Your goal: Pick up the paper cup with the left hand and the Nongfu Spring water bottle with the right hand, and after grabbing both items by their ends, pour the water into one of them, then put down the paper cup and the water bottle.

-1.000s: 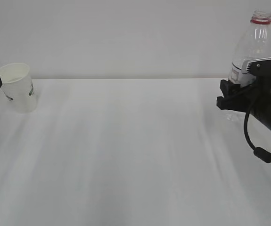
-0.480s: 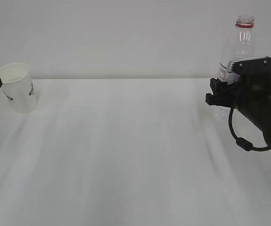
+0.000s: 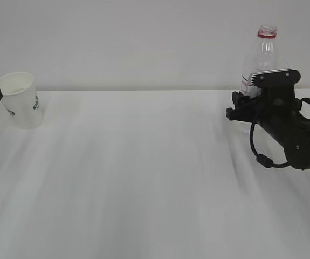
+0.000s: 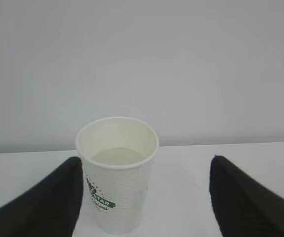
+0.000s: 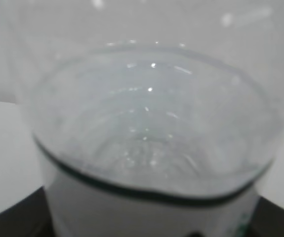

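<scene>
The Nongfu Spring water bottle [image 3: 261,51] is partly hidden behind the right pincer [image 3: 240,107].

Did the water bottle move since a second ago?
Yes. The Nongfu Spring water bottle, held by the right hand, has slid left toward the middle of the table and the paper cup, which stayed put.

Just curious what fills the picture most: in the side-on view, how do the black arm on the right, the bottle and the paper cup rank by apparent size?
1. Right end effector with its arm
2. Water bottle, partly hidden
3. Paper cup
</scene>
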`<state>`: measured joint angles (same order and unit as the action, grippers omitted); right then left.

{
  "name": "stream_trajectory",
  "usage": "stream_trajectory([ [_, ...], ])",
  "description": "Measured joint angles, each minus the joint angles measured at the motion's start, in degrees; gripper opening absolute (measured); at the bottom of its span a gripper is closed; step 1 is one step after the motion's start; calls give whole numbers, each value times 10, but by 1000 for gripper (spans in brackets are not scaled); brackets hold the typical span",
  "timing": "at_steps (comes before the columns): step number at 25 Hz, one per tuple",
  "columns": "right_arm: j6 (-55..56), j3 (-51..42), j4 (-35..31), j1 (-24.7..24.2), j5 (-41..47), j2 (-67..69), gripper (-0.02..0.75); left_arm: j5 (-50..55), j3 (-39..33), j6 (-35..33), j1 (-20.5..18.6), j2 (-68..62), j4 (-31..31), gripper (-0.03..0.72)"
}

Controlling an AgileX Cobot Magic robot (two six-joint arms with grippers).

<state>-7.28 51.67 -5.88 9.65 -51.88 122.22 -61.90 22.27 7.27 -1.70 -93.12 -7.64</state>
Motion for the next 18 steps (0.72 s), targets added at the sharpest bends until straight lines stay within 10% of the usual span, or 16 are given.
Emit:
stream_trajectory([
  [18,-4,49,0,0,-34,67,482,0,0,-6,0,0,0,579],
])
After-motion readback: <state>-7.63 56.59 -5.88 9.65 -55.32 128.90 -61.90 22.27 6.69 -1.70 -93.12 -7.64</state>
